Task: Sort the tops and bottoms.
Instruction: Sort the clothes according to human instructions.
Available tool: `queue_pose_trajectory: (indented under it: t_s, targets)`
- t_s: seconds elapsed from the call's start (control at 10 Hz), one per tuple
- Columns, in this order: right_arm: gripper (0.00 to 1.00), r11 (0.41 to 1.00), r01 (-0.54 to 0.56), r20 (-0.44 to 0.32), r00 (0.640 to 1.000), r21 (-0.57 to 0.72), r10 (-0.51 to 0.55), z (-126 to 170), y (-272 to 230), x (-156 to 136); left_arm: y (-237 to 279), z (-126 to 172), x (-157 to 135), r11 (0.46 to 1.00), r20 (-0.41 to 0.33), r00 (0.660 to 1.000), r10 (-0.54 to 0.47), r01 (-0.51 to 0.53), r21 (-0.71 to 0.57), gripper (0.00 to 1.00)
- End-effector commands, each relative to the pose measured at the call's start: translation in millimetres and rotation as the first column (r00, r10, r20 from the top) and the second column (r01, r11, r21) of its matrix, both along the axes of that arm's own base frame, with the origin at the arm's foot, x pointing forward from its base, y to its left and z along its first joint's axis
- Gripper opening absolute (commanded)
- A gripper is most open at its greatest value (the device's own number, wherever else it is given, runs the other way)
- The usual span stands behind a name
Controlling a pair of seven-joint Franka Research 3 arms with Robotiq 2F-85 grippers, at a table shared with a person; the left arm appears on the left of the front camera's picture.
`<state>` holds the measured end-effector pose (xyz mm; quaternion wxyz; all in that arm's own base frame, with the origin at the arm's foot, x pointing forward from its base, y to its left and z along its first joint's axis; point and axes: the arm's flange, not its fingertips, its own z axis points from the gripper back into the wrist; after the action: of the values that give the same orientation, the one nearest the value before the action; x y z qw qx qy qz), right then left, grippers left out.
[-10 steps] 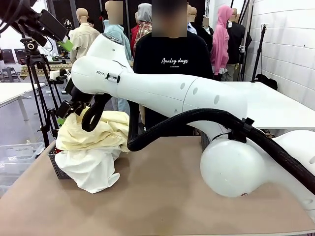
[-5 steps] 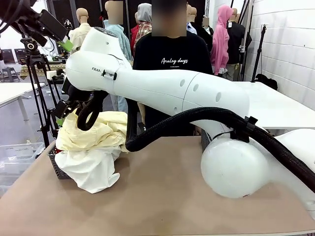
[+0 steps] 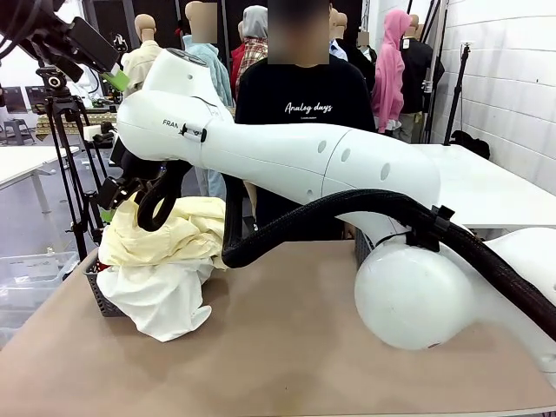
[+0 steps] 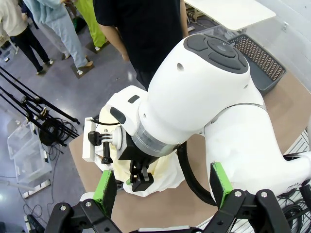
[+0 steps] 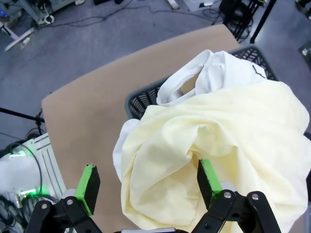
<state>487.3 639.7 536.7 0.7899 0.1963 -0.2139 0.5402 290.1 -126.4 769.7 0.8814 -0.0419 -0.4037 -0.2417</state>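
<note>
The right gripper (image 5: 146, 187) hung with its jaws spread wide, holding nothing, just above a pale yellow garment (image 5: 218, 145). That garment topped a white garment (image 3: 161, 300) heaped in a dark basket (image 5: 141, 99) at the table's (image 3: 287, 347) left edge. The left gripper (image 4: 163, 189) stood wide apart and empty, high above the right arm.

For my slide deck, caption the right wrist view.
Open right end effector poised above a pale yellow garment heaped in a dark basket.

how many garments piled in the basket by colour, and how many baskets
pale yellow garment: 1
white garment: 1
dark mesh basket under the pile: 1
second dark mesh basket: 1
total: 4
</note>
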Motion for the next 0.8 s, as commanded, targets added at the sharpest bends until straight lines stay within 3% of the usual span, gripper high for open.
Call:
queue_pose_trajectory:
  t_s: [0.0,0.7]
  targets:
    - [1.00,1.000,-0.002,-0.001,1.000,0.002,0.002,-1.1,0.5,0.2,-0.2,0.7,-0.4,1.000,0.000,1.000,-0.001,0.001,-0.007,1.00]
    - [1.00,1.000,-0.002,-0.001,1.000,0.002,0.002,-1.1,0.5,0.2,-0.2,0.7,-0.4,1.000,0.000,1.000,-0.001,0.001,-0.007,1.00]
